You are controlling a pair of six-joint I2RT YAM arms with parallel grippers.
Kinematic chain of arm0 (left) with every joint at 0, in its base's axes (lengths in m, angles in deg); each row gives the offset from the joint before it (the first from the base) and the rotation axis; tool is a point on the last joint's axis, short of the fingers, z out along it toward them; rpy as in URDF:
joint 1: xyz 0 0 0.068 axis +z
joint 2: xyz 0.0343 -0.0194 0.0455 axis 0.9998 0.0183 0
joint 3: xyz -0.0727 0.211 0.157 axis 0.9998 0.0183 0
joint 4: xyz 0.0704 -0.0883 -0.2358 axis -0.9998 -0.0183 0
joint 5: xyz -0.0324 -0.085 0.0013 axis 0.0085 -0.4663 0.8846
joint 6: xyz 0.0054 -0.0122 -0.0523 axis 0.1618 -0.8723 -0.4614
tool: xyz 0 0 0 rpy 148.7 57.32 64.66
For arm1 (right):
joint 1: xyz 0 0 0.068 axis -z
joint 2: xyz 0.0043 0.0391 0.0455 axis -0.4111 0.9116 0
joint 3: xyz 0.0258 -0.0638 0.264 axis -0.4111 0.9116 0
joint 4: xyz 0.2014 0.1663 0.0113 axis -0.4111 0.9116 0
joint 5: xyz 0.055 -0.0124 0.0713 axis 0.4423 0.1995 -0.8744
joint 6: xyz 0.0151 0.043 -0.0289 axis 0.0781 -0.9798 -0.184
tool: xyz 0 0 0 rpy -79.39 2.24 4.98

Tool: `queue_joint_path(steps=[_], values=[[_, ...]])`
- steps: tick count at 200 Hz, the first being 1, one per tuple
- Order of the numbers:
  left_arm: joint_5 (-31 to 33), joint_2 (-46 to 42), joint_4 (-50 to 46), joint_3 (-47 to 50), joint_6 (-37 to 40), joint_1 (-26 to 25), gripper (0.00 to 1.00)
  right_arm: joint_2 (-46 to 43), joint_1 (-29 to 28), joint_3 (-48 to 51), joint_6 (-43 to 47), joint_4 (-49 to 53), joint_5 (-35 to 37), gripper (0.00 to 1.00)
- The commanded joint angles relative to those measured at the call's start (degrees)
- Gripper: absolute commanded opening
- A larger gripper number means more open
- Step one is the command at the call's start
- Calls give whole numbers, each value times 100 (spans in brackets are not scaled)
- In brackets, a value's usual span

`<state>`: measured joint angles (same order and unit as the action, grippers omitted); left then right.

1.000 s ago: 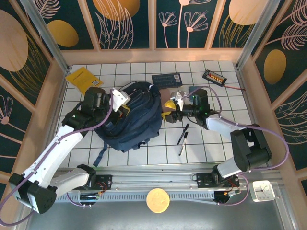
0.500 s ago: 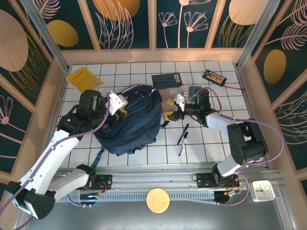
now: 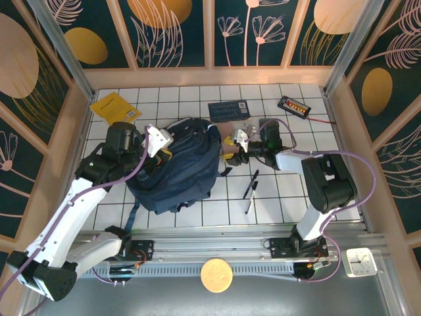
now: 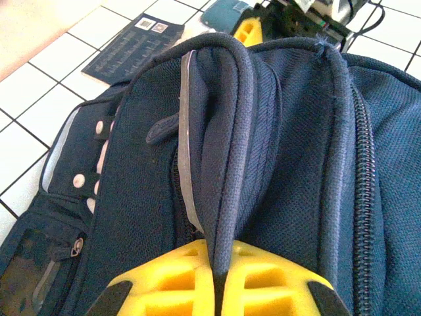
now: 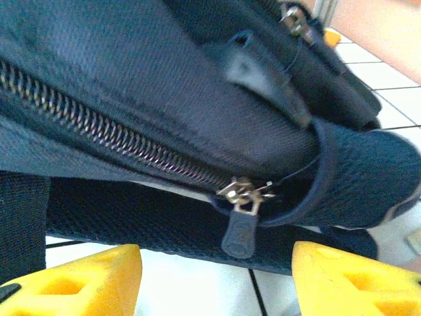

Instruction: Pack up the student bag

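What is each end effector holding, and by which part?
The left end effector pinches the student bag by a piped fabric edge. The right end effector is open, holding nothing.

light: bright, even | shadows: soft | right wrist view: blurred | top view: sharp

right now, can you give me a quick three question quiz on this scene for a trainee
1. True or false: the left claw is shut on a fold of the student bag.
2. What hangs just ahead of the open right claw? A zipper pull, B spoon, C cup.
3. Fill in: seen from above, the pens lie on the bag's ___ side.
Key: 1 true; 2 A; 3 right.
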<state>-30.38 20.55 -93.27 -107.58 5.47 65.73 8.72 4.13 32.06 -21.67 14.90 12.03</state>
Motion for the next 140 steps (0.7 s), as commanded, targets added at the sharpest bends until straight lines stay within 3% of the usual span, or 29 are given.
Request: queue_joint_path(steps=[1,80,140], values=[[-182,-105,502,-385,167,37,0,163,-117,-123,-174,-376,-223,63],[-134,-166,426,-341,176,46,0,665,-98,-411,-920,-1092,-344,62],[-86,-183,415,-359,159,54,0,703,-120,-365,-1092,-1229,-365,46]])
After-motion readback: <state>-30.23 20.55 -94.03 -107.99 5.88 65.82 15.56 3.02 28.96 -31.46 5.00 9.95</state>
